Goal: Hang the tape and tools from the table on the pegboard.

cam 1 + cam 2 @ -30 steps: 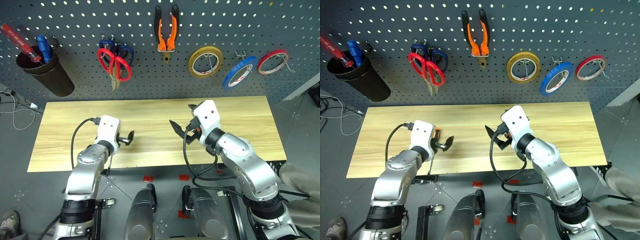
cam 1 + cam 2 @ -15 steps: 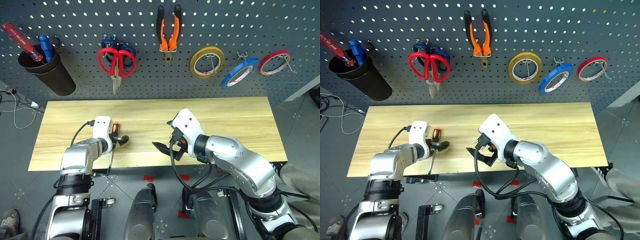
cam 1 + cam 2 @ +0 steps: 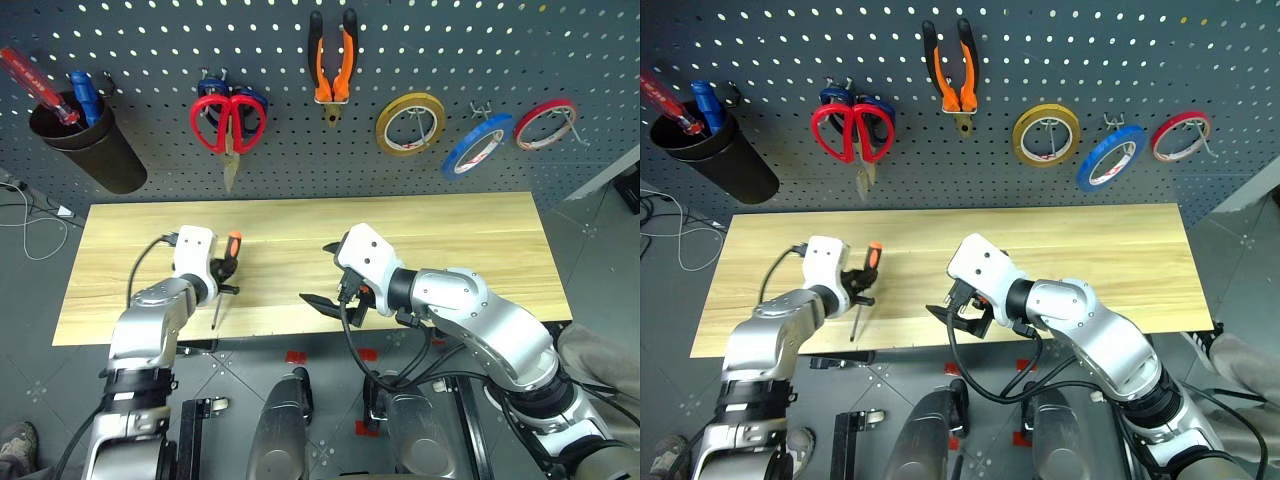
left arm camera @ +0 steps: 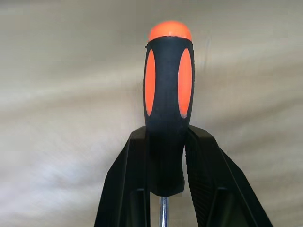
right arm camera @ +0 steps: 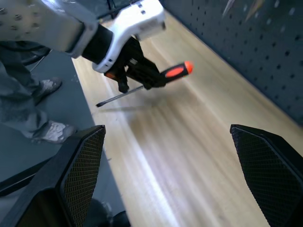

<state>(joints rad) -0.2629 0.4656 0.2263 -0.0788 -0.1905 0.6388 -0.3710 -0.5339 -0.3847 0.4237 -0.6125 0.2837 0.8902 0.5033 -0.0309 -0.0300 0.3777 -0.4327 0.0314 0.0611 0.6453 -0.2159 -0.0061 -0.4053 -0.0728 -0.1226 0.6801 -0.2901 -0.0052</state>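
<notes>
On the left half of the table [image 3: 420,215], in the head views, the left end effector [image 3: 222,279] is clamped on the screwdriver [image 3: 226,268], gripping low on the black-and-orange handle. The long axis runs from the orange cap at about 1 o'clock down to the shaft tip at 7 o'clock, so the tip hangs toward the table's near edge. The pegboard [image 3: 150,160] sits off at 12 o'clock from that hand, and the left arm is obviously the nearer one since it's already holding the thing. The right end effector [image 3: 325,275] hangs mid-table with its fingers wide apart, nothing in them. Blue tape [image 3: 477,144], pliers [image 3: 333,65] and red scissors [image 3: 228,122] already hang on the board.

Left wrist view: both fingers [image 4: 128,179] pinch the handle's base, cap pointing away, and the shaft is cut off at the frame edge, so no tip here.

Right wrist view: the left end effector shows with the screwdriver angled above the planks. I can't make out whether the tip touches the wood, or which free hook it would go to.
</notes>
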